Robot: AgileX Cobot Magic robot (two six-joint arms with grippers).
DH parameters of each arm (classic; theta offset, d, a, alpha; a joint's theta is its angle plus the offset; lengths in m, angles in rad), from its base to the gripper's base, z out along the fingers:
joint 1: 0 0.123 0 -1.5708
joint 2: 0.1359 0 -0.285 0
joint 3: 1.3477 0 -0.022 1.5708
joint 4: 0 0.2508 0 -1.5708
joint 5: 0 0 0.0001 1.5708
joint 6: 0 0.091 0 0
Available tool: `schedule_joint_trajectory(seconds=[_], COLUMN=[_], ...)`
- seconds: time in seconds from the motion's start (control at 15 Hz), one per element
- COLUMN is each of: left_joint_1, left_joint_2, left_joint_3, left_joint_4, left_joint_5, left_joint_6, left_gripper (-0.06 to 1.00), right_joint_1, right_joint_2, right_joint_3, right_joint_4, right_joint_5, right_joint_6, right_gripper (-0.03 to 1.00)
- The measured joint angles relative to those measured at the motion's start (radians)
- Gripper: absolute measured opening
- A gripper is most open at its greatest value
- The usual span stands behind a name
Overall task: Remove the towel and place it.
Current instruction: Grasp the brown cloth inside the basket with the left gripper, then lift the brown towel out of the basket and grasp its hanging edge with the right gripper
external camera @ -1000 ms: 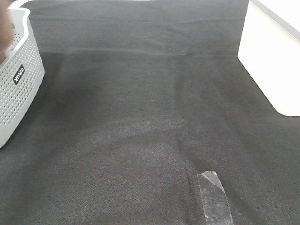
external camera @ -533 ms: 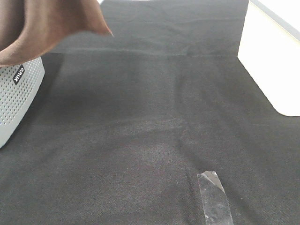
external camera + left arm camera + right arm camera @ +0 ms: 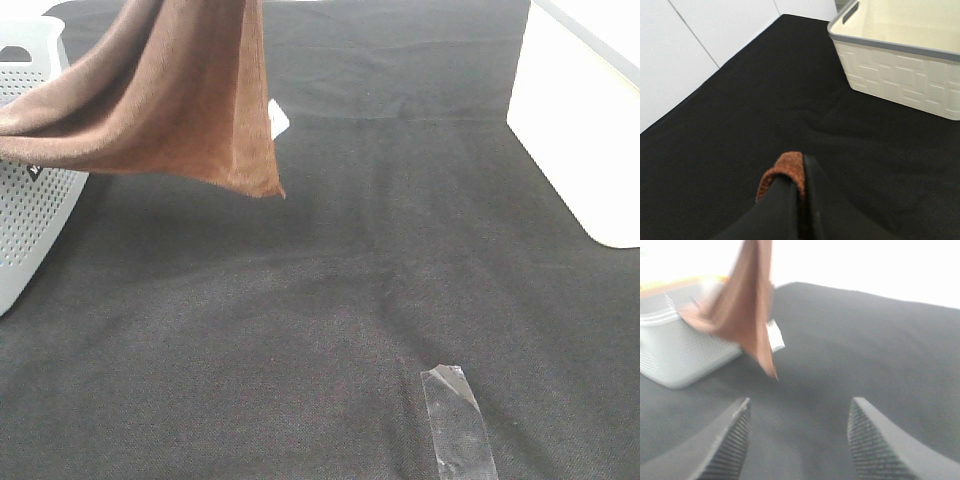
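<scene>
Up at the far left of the exterior view, the towel (image 3: pixel 180 100) is hanging in the air, with its top edge running out of frame. One side is trailing over the rim of the white perforated basket (image 3: pixel 35 230). The lower corner is dangling to a point above the cloth-covered tabletop (image 3: pixel 330 300) and looking clear of it. A small white tag (image 3: pixel 279 120) is peeking out behind the towel's right edge. The left claw (image 3: pixel 801 192) is clenched on the towel: the left wrist view is showing a rust-brown fold pinched tight between the two black fingers, with no gap between them. Neither arm is showing in the exterior view, so the grip point itself is sitting out of frame there. The right claw (image 3: pixel 800 440) is released, its ribbed fingers (image 3: pixel 732 440) standing wide apart with nothing between them. It is hovering over bare black cloth, well apart from the towel. The right wrist picture is blurring, but the towel is reading clearly there as a brown drape coming down beside the basket, tag showing at its edge. A pale bin (image 3: pixel 575 140) is sitting at the right edge of the tabletop, well apart from the towel; the left wrist view is showing its grey rim and block-patterned wall. A clear tape strip (image 3: pixel 458 425) is lying flat on the cloth near the front, right of centre.
</scene>
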Motion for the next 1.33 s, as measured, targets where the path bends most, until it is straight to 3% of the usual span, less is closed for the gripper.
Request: schedule_joint_trajectory(seconds=[0.2,0.27,0.47,0.67,0.8,0.93,1.0,1.13,1.33], left_joint_1=[0.0,0.0,0.0,0.0,0.0,0.0,0.0,0.0,0.0], left_joint_2=[0.0,0.0,0.0,0.0,0.0,0.0,0.0,0.0,0.0], left_joint_3=[0.0,0.0,0.0,0.0,0.0,0.0,0.0,0.0,0.0], left_joint_4=[-0.023,-0.029,-0.033,-0.033,-0.033,-0.033,-0.033,-0.036,-0.036], left_joint_5=[0.011,0.013,0.037,0.049,0.049,0.049,0.049,0.049,0.049], left_joint_6=[0.017,0.018,0.018,0.038,0.04,0.041,0.041,0.041,0.041], left_gripper=[0.0,0.0,0.0,0.0,0.0,0.0,0.0,0.0,0.0], right_joint_1=[0.0,0.0,0.0,0.0,0.0,0.001,0.016,0.141,0.368], right_joint_2=[0.174,0.21,0.418,0.601,0.696,0.793,0.83,0.919,1.055], right_joint_3=[0.0,0.0,0.0,0.0,0.0,0.0,0.0,0.0,-0.018], right_joint_4=[0.272,0.317,0.528,0.61,0.614,0.638,0.665,0.757,0.815], right_joint_5=[0.025,0.05,0.199,0.258,0.266,0.265,0.256,0.173,-0.121], right_joint_6=[-0.35,-0.426,-0.75,-0.837,-0.848,-0.933,-0.983,-1.111,-1.322], right_gripper=[0.54,0.54,0.57,0.74,0.78,0.79,0.79,0.79,0.79])
